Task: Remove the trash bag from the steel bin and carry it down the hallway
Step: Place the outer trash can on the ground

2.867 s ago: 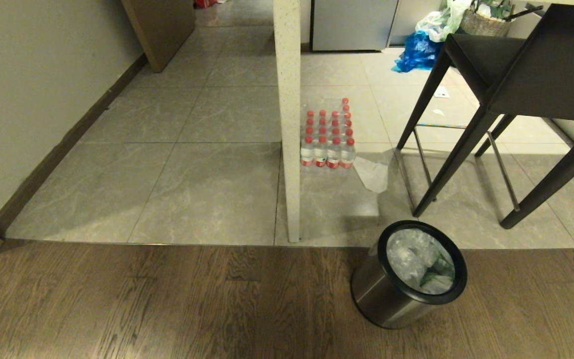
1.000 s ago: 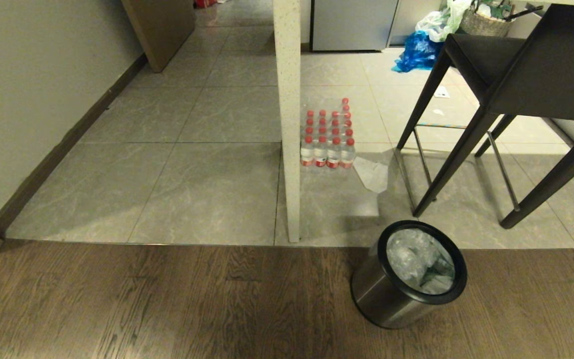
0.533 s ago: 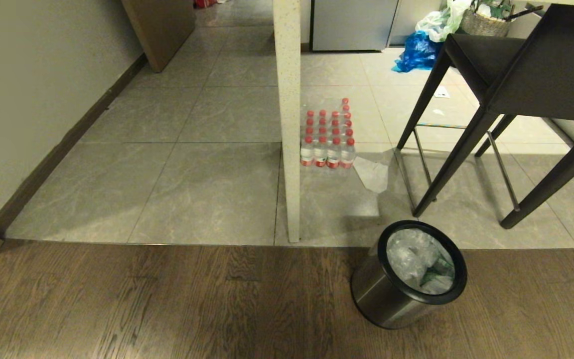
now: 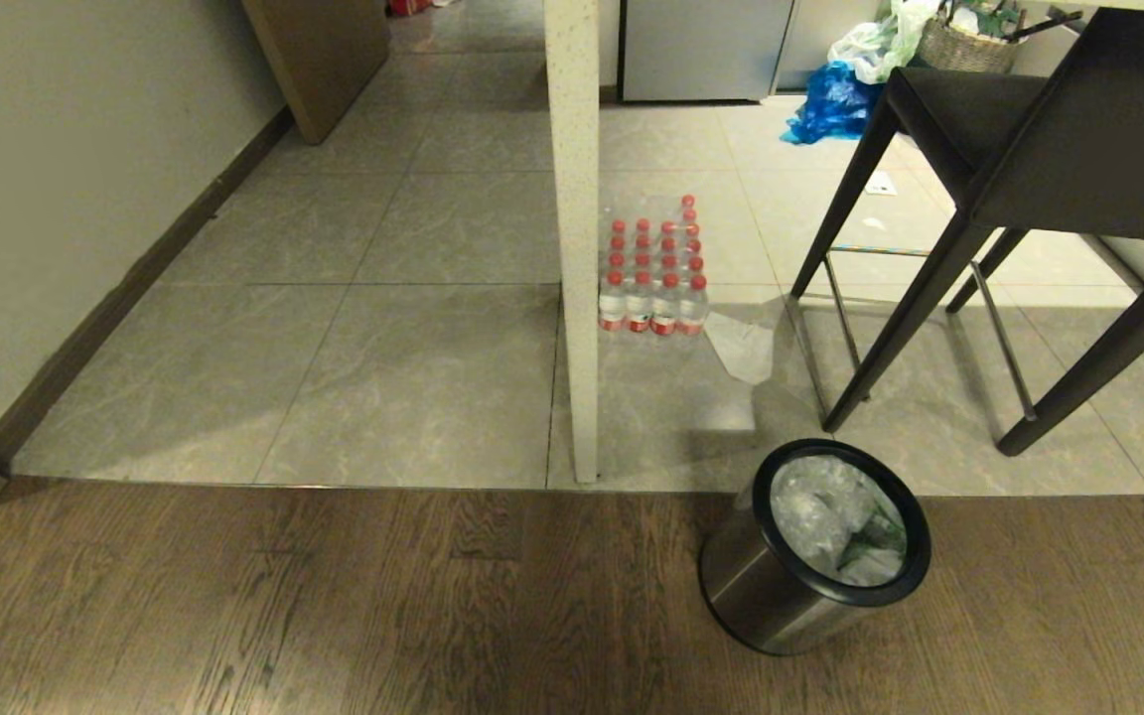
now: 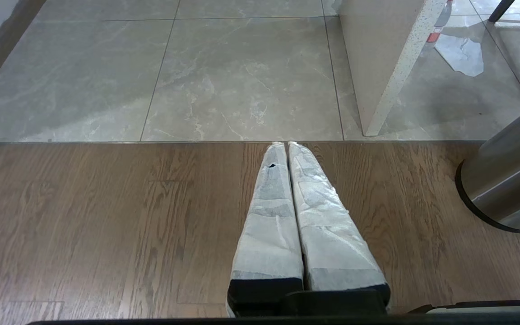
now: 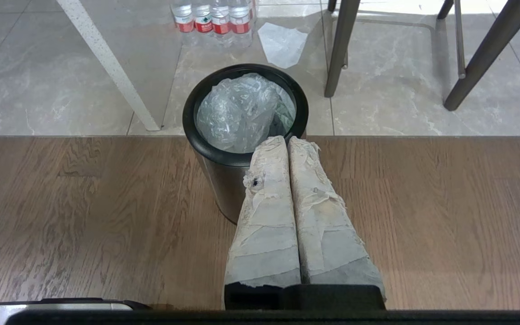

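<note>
The steel bin [image 4: 814, 548] is a small brushed-metal cylinder with a thick black rim, and it stands on the dark wood-plank floor [image 4: 334, 606], just at the border with the grey marbled tiles [image 4: 413, 377]. Inside it sits the trash bag [image 4: 830, 516], thin, crinkly and translucent white, filling the opening. A speckled pale post [image 4: 577, 238] rises beside the bin, with a pack of red-capped bottles [image 4: 653, 268] behind it and a dark stool [image 4: 1009, 199] near. The left pincer [image 5: 285, 146] hangs low over the planks, its two tape-wrapped fingers pressed together, holding nothing. The right pincer [image 6: 285, 141] is also closed and empty, with its tips in front of the bin rim.
</note>
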Tool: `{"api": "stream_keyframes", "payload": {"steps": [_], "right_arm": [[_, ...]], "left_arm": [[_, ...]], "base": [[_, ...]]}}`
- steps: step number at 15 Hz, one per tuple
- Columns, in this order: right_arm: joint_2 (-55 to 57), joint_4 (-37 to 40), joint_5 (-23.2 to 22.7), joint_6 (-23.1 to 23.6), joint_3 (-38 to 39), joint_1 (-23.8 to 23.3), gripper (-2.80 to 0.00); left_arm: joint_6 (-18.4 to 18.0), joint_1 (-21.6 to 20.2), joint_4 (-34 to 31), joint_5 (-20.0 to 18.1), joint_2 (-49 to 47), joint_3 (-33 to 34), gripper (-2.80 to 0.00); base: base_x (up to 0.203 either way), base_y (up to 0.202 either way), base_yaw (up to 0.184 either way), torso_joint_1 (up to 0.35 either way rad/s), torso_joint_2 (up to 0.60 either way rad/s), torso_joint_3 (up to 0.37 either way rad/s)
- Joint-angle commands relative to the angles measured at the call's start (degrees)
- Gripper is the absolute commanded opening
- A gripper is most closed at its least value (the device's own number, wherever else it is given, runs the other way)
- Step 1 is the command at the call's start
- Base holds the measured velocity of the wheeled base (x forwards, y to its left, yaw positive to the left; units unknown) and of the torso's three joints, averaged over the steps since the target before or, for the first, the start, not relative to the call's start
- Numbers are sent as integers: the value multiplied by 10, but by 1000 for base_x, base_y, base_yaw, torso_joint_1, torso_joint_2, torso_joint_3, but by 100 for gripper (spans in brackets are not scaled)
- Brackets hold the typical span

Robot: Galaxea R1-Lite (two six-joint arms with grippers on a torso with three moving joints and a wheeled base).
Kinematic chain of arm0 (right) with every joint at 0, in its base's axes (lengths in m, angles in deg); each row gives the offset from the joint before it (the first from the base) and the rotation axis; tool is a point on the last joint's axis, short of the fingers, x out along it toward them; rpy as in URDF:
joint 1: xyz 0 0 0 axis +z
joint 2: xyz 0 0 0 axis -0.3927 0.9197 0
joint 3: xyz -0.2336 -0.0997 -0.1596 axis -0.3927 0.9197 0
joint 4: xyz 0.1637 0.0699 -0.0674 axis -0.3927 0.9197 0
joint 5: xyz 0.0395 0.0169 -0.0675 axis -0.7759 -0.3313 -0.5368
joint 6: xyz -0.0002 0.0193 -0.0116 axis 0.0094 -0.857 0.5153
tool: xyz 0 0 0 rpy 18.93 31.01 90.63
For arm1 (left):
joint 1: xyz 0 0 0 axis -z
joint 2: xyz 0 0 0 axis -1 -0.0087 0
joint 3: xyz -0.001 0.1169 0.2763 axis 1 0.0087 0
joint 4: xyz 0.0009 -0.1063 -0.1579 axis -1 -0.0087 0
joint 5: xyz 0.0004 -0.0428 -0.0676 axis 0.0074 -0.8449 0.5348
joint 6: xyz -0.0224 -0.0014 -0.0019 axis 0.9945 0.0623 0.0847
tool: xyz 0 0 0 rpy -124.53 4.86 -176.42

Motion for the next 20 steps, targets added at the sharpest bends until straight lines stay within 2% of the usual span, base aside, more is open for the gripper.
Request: {"api": "stream_keyframes", "payload": {"steps": [1,20], "right_arm": [[0,0,0,1,0,0,-280],[0,0,0,0,0,0,-280]], "left_arm": [[0,0,0,0,0,0,-280],[0,0,0,0,0,0,-280]], "base": [[0,0,0,0,0,0],[0,0,0,0,0,0]]}}
